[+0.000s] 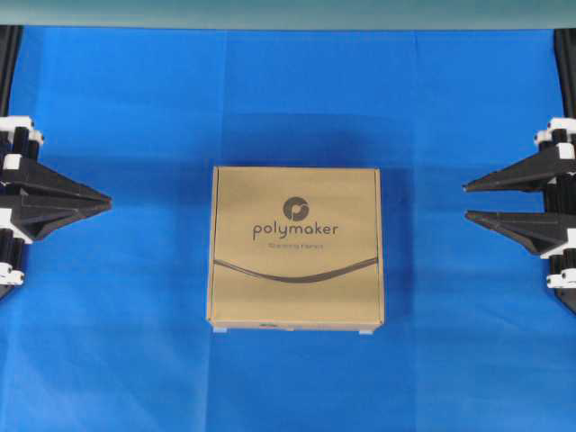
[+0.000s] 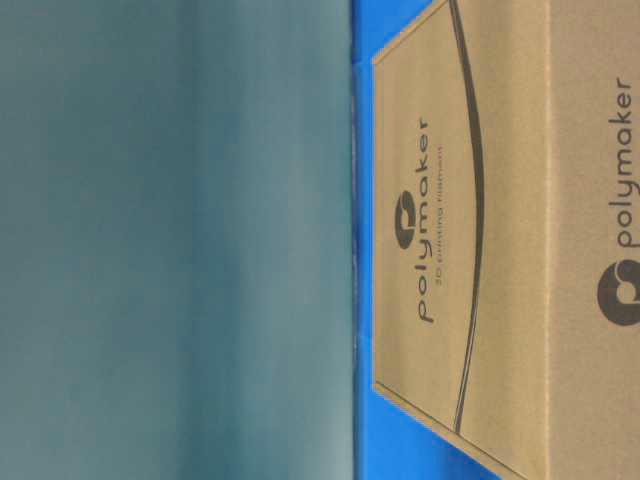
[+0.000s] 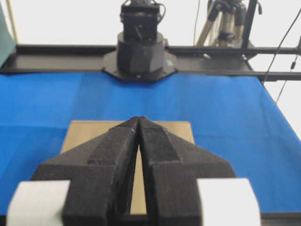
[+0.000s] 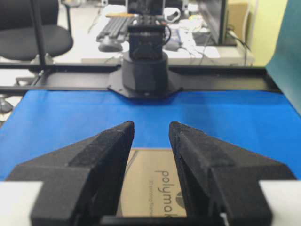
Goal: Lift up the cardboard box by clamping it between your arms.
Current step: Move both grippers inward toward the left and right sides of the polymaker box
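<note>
The cardboard box [image 1: 295, 247] lies flat in the middle of the blue cloth, logo and "polymaker" print facing up. The table-level view shows the box [image 2: 500, 250] close up. My left gripper [image 1: 110, 202] hovers at the left edge, well apart from the box, pointing at it with its tips together and nothing between them. In its wrist view the left gripper [image 3: 139, 117] covers most of the box [image 3: 80, 134]. My right gripper [image 1: 466, 201] sits at the right edge, also apart from the box, fingers spread with a clear gap. Between the right gripper [image 4: 151, 125] fingers the box [image 4: 150, 174] shows.
Blue cloth [image 1: 135, 342] covers the whole table. A teal backdrop [image 1: 288, 13] runs along the far edge. Each wrist view shows the opposite arm's black base [image 3: 140, 54] [image 4: 145, 70] on a black rail. An office chair and desks lie beyond the table.
</note>
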Controlling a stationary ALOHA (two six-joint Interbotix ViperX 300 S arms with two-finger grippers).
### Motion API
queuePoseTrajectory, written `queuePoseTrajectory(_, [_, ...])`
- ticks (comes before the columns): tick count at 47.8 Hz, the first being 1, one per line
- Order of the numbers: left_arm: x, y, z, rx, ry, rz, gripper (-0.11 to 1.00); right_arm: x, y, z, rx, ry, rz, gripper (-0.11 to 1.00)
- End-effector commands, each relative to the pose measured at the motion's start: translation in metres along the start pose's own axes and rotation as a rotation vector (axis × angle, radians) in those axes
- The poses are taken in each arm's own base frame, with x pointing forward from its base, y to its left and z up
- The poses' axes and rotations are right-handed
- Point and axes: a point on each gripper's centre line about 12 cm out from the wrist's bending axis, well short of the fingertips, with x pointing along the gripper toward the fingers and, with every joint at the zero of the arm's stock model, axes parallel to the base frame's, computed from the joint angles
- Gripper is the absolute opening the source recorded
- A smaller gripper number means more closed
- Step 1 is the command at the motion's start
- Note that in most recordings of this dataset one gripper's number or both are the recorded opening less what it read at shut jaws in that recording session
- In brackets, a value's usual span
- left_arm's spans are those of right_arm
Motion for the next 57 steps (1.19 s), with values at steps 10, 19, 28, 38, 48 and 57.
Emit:
queuePoseTrajectory(10, [0.018,0.0,-0.005,-0.019,0.121,-0.002,0.0,0.011,-0.003,-0.01,0.193,0.316,-0.04,-0.01])
queuePoseTrajectory(19, [0.02,-0.001,-0.03,-0.03,0.336,-0.001,0.0,0.009,-0.003,-0.019,0.192,0.591,-0.044,0.0])
queuePoseTrajectory(28, [0.024,-0.002,-0.047,-0.026,0.538,0.001,0.0,0.007,-0.008,-0.04,0.163,0.825,-0.069,0.0])
queuePoseTrajectory(38, [0.033,-0.002,-0.061,-0.013,0.658,0.0,0.0,0.008,-0.011,-0.067,0.145,1.045,-0.085,0.03])
queuePoseTrajectory(48, [0.042,-0.001,-0.076,-0.008,0.768,0.004,0.01,0.01,-0.018,-0.073,0.067,1.051,-0.101,0.16])
queuePoseTrajectory(57, [0.045,0.003,-0.09,-0.012,0.842,0.019,0.22,-0.002,-0.021,-0.092,0.073,1.11,-0.119,0.63])
